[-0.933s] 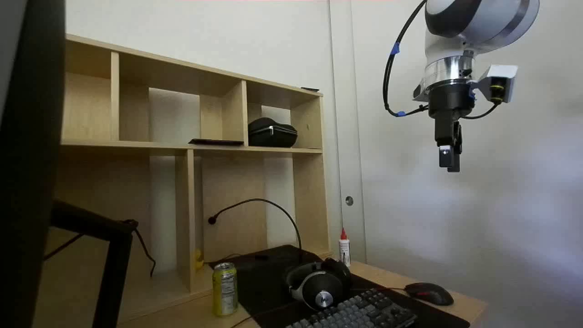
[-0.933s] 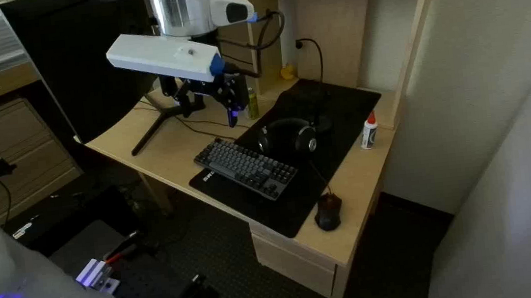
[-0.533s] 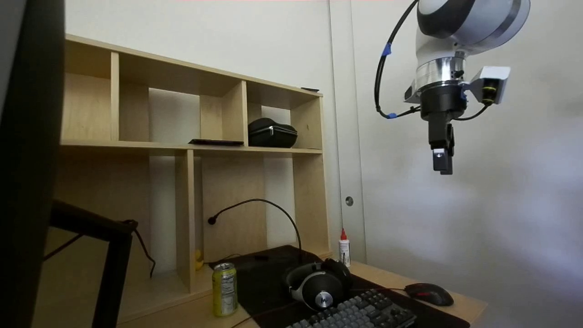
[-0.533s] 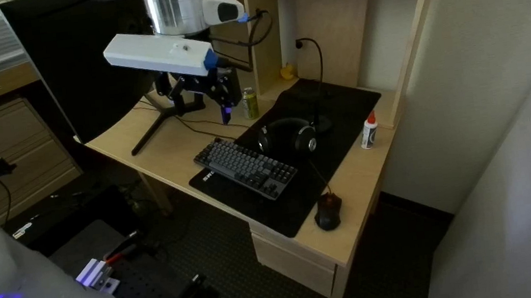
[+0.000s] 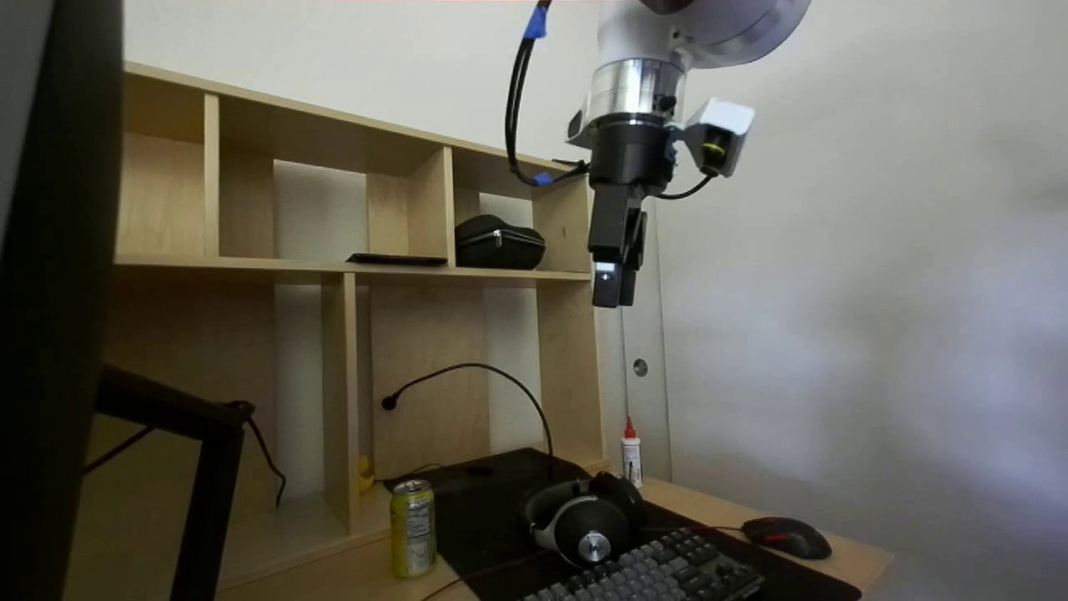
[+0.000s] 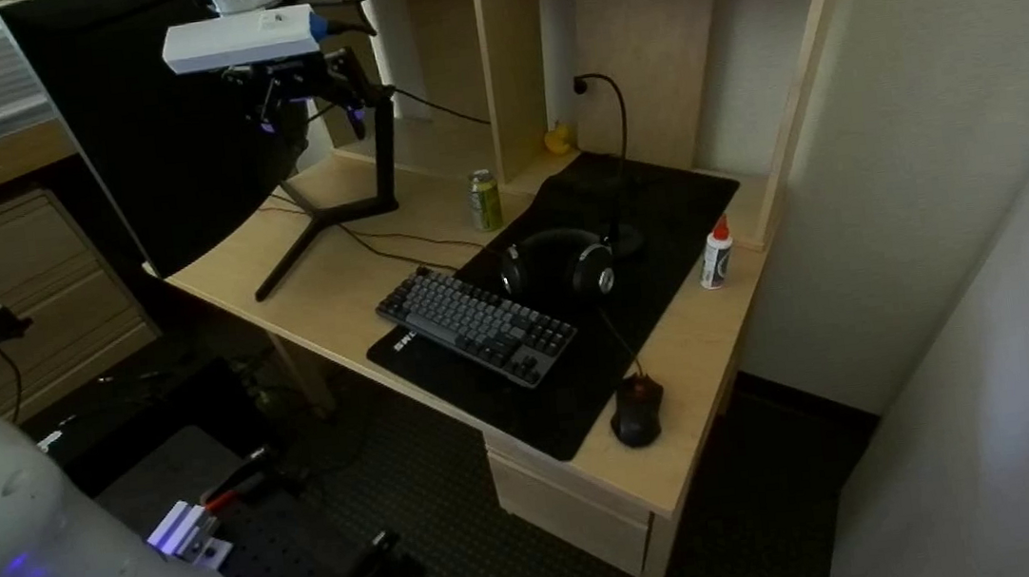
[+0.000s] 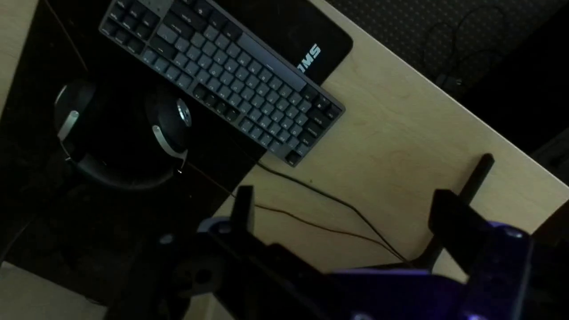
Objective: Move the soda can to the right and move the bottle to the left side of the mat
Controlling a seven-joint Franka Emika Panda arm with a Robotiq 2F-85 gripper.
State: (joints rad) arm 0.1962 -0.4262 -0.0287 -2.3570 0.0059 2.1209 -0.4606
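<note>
The yellow-green soda can [image 5: 413,530] stands upright on bare desk wood just beside the mat [image 5: 476,509]; in an exterior view the can [image 6: 485,201] is left of the mat [image 6: 673,205]. The white bottle [image 6: 716,258] with a red cap stands upright on wood at the mat's opposite side; it also shows behind the headphones [image 5: 632,461]. My gripper [image 5: 616,288] is high above the desk, empty, away from both. It hangs in front of the monitor in an exterior view [image 6: 313,130]. In the wrist view its fingers [image 7: 344,200] are wide apart over wood and cables. Can and bottle do not show there.
Headphones [image 6: 560,265], a keyboard [image 6: 480,321] and a gooseneck microphone [image 6: 620,124] are on the mat. A mouse [image 6: 636,409] lies beside it. A monitor stand [image 6: 353,210] with cables is near the can. Wooden shelves [image 5: 350,401] rise behind.
My empty gripper has moved left in both exterior views, and upward in the one that shows the whole desk, away from the can it partly covered. Can and bottle have not moved.
</note>
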